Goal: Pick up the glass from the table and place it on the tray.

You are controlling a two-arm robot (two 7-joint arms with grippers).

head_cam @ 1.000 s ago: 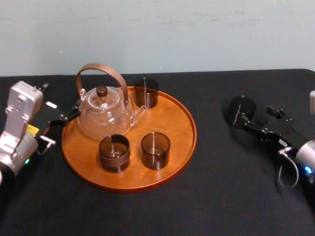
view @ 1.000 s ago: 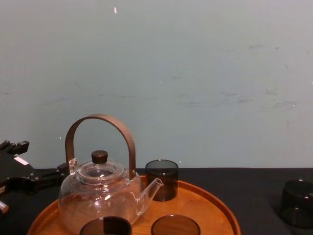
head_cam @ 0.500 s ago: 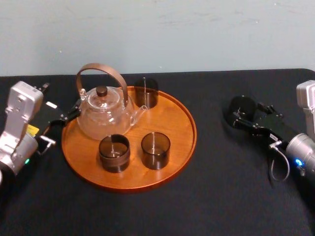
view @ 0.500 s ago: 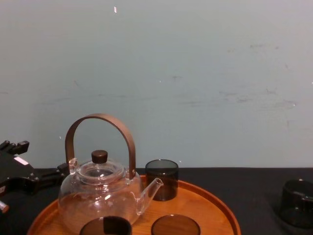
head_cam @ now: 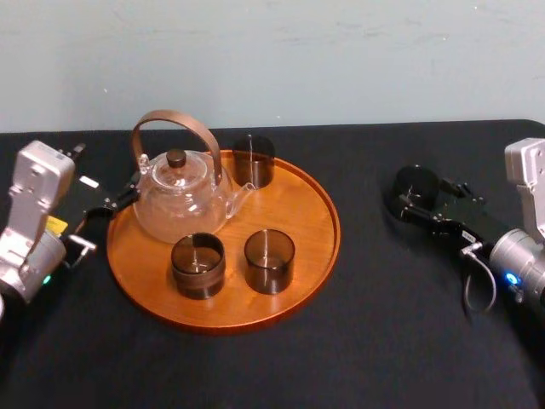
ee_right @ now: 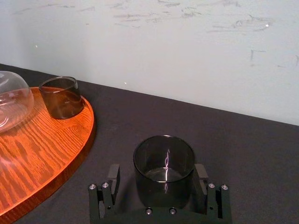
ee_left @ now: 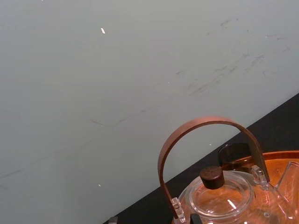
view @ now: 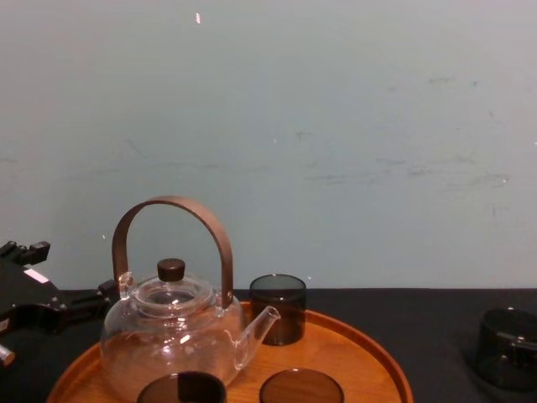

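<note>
black table (head_cam: 358, 341): my right claw (ee_right: 157, 173) straddles the glass (ee_right: 163, 156), open, nothing gripped yet, ready to lift it; left claw (head_cam: 106, 207) parked by the tray (head_cam: 334, 226).

A glass teapot (ee_left: 219, 201) with an arched brown handle (ee_left: 205, 122) stands on the tray (ee_left: 285, 155), with a smoky glass (ee_left: 233, 155) behind it.

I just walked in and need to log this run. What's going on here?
The right gripper is open, straddling a dark glass that stands on the black table, to the right of the tray. The glass is not yet lifted. The round wooden tray already holds a glass teapot and three other dark glasses. The left gripper is parked by the tray's left edge, beside the teapot.
</note>
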